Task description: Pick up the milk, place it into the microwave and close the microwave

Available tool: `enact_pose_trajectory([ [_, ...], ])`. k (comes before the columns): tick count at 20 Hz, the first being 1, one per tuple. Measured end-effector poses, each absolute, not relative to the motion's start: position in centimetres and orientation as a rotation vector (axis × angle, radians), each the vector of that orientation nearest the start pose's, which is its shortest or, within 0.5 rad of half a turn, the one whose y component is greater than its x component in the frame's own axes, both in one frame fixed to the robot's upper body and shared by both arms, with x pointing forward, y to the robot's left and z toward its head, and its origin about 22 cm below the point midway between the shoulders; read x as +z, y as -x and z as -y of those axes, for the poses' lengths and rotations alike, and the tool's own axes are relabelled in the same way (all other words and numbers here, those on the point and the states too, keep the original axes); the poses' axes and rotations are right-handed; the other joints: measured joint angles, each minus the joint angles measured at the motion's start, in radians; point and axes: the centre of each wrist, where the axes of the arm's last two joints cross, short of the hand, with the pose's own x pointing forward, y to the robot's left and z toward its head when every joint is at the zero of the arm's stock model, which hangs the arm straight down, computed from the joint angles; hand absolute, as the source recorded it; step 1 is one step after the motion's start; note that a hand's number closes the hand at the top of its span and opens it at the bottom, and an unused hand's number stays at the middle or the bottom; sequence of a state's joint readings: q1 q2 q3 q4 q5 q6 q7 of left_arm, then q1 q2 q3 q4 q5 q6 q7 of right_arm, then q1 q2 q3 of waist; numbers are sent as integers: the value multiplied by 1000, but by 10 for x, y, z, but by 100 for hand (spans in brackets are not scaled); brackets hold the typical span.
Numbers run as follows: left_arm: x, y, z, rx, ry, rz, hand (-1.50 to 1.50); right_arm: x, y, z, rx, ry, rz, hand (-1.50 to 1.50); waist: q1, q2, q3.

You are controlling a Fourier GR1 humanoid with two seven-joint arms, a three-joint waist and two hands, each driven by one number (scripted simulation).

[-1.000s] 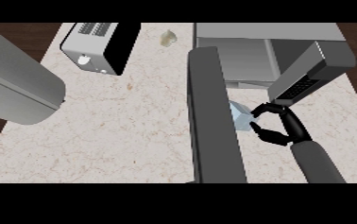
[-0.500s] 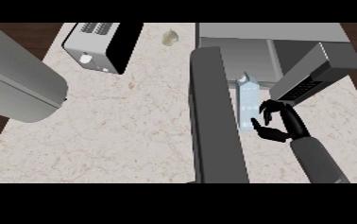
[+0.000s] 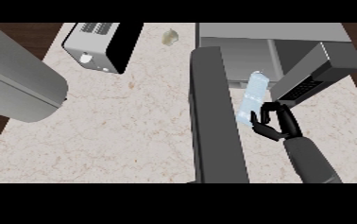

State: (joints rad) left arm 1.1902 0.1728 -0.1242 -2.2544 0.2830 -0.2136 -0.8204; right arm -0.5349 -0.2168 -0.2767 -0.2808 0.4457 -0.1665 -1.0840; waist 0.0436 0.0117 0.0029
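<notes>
Head view shows my right hand (image 3: 277, 124) curled shut beside the base of the milk (image 3: 252, 99) — lying on the tabletop (image 3: 132, 124), its top now pointed toward the open microwave (image 3: 244, 53) at the back, right of centre. I judge lifting it comes next; the door (image 3: 216, 119) is yet to close.

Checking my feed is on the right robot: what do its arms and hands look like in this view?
Only one hand shows: the right hand, black with slim, segmented fingers and a thumb, on a smooth dark grey, tube-shaped forearm rising from the lower edge. A broad, lighter grey rounded limb at the view's left is probably the left arm; its hand is out of view. No cables or markings are visible.
</notes>
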Motion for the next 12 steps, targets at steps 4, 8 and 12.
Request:
enact_pose_trajectory([
  [4, 51, 19, -269, 211, -37, 1989, -150, -114, -311, 286, 549, 211, 1888, 150, -8, -4, -1],
  [8, 50, 23, -275, 215, -64, 1980, -150, -100, -328, 274, 580, 161, 1943, 150, -23, -11, -2],
  [12, 53, 25, -280, 223, -72, 1968, -150, -79, -348, 255, 582, 172, 1999, 150, -31, -14, -3],
])
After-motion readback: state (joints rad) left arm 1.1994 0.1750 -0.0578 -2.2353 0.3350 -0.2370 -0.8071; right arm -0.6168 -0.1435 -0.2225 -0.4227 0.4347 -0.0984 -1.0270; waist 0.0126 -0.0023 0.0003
